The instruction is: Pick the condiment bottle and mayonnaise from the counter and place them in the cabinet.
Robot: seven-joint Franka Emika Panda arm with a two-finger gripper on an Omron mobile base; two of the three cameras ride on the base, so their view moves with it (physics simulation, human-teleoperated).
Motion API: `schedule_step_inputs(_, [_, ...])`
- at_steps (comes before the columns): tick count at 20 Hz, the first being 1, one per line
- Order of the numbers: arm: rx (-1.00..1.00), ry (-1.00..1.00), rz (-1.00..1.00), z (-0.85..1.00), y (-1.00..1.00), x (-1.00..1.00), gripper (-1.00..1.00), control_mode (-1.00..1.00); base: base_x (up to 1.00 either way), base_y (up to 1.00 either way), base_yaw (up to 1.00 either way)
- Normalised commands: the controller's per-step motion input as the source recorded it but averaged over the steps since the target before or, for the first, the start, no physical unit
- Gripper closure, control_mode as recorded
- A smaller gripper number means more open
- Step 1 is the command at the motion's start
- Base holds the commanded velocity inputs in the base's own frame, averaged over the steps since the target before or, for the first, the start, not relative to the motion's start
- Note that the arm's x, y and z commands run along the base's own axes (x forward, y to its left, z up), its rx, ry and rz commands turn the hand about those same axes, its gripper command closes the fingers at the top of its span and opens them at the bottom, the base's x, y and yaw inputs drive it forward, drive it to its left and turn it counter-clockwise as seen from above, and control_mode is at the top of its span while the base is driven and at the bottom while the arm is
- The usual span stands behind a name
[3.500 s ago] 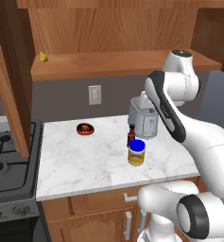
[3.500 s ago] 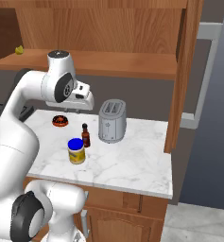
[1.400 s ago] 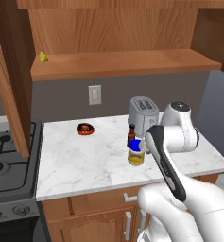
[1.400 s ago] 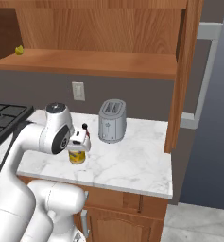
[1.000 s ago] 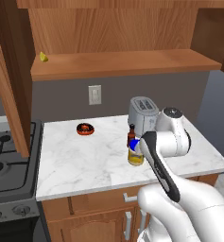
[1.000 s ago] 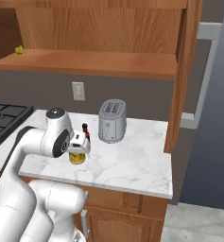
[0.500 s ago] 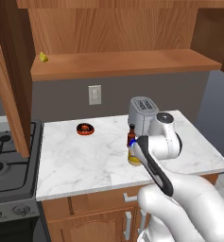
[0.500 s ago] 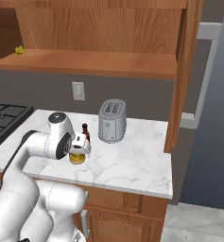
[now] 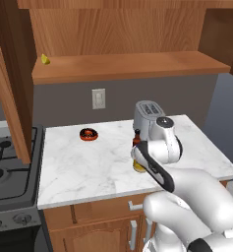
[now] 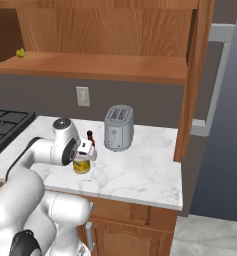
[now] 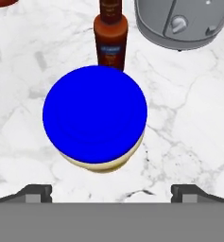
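Mayonnaise (image 11: 95, 114) round blue lid hiding most of its pale jar, condiment bottle (image 11: 112, 34) cap cut off, gripper (image 11: 111, 193) spread wide above, veined marble counter (image 11: 189, 123).

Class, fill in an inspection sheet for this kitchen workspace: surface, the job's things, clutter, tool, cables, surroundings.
Surface: white marble counter with grey veins, on wooden base cabinets.
Job's things: short pale-yellow mayonnaise jar with round blue lid, upright on the counter; slim dark reddish-brown condiment bottle upright close behind it; brown wooden wall cabinet, door open.
Clutter: silver toaster; red ring-shaped item; small yellow thing on the cabinet shelf.
Tool: open, above the jar, holding nothing.
Cables: nothing seen.
Surroundings: black stove; wall outlet.
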Motion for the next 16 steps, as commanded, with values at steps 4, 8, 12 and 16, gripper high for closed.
schedule_step_inputs(4, [0.0,0.0,-0.01,-0.16,0.0,0.17,-1.0,-1.0,0.0,0.0,0.0])
schedule_step_inputs(8, [0.0,0.0,-0.01,-0.2,0.0,0.11,-1.0,-1.0,0.0,0.0,0.0])
schedule_step_inputs(12, [0.0,-0.02,-0.02,-0.15,0.0,0.11,-1.0,-1.0,0.0,0.0,0.0])
schedule_step_inputs(16, [0.0,-0.1,-0.03,-0.15,0.02,0.14,-1.0,-1.0,0.0,0.0,0.0])
